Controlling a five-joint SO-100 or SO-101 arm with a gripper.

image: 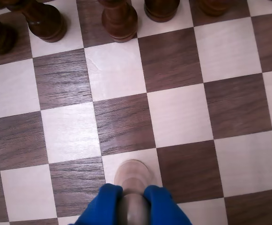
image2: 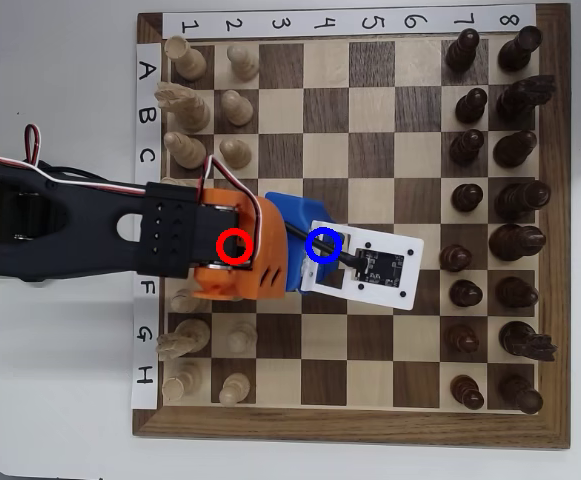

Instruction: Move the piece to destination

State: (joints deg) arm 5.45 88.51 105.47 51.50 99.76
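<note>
In the wrist view, the piece (image: 133, 174), a cream pawn with a round head, sits between the two blue fingers of my gripper (image: 133, 199) at the bottom edge. The gripper is shut on it, over a light square (image: 114, 161). Whether the pawn rests on the board or hangs just above it, I cannot tell. In the overhead view the arm (image2: 90, 235) reaches in from the left. Its blue jaw part (image2: 292, 215) and white camera board (image2: 370, 265) cover the pawn and the destination square, where the blue ring (image2: 323, 230) is drawn.
Dark brown pieces (image: 119, 18) stand in a row at the top of the wrist view, three squares ahead. In the overhead view pale pieces (image2: 235, 150) fill the left columns and dark ones (image2: 490, 200) the right. A red ring (image2: 234, 232) lies over the orange wrist.
</note>
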